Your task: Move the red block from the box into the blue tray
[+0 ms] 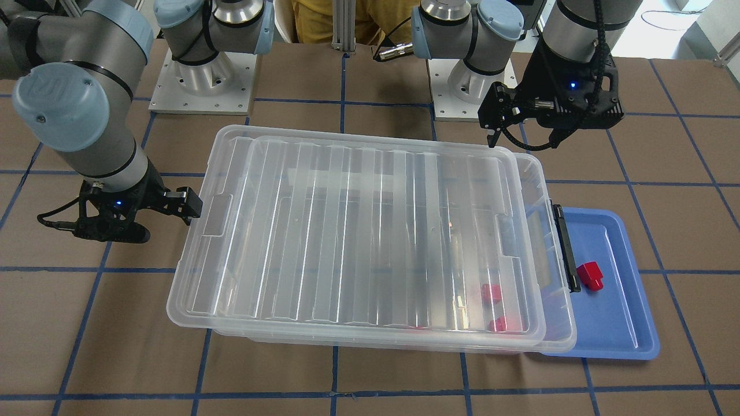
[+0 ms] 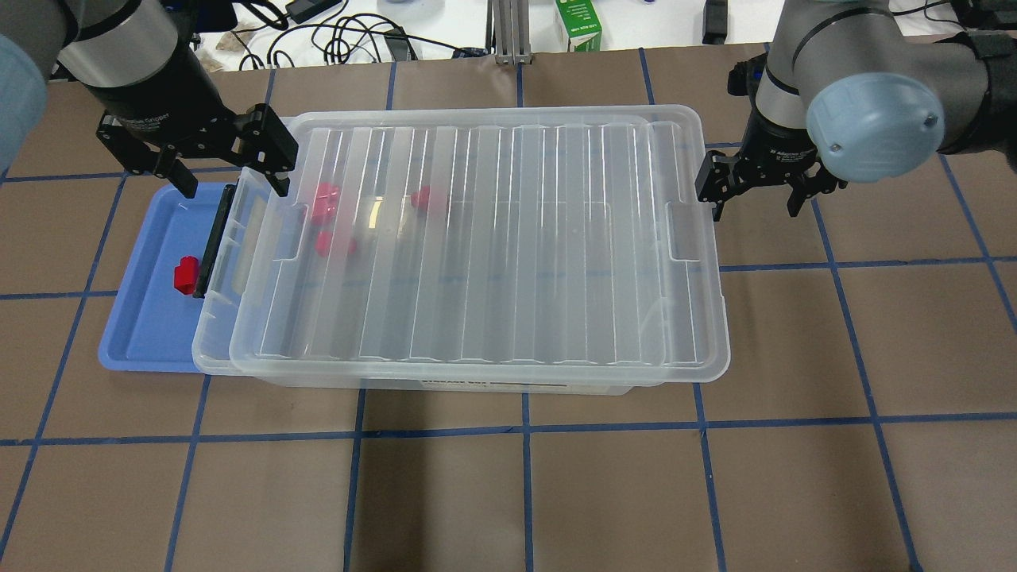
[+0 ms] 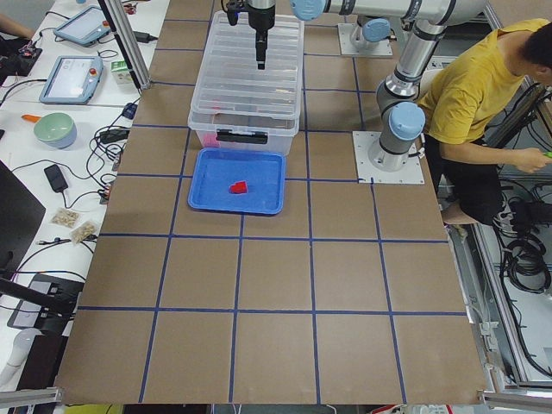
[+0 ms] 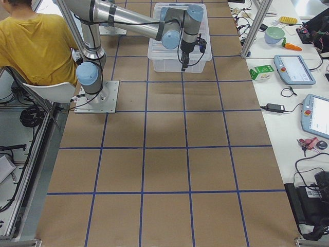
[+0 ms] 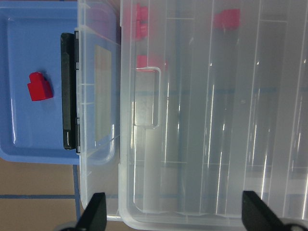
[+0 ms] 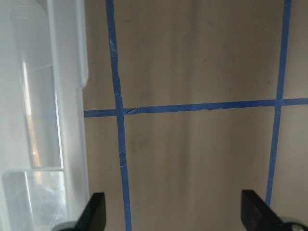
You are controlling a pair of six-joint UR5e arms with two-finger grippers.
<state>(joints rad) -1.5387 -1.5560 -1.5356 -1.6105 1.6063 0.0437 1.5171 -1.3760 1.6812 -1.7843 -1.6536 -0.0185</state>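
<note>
One red block (image 1: 589, 275) lies in the blue tray (image 1: 618, 323), next to the box's black latch (image 1: 566, 248); it also shows in the overhead view (image 2: 186, 276) and the left wrist view (image 5: 39, 87). The clear box (image 2: 477, 238) has its ribbed lid lying on top, shifted away from the latch end. Three more red blocks (image 2: 324, 202) show blurred through the lid. My left gripper (image 2: 230, 171) hangs open and empty over the box's latch-end far corner. My right gripper (image 2: 755, 199) is open and empty beside the box's other short end.
The blue tray (image 2: 143, 334) sits partly under the box's latch end. A person in a yellow shirt (image 3: 474, 95) sits behind the robot bases. Cables, tablets and a green carton (image 2: 578, 24) lie on the bench beyond the table's far edge.
</note>
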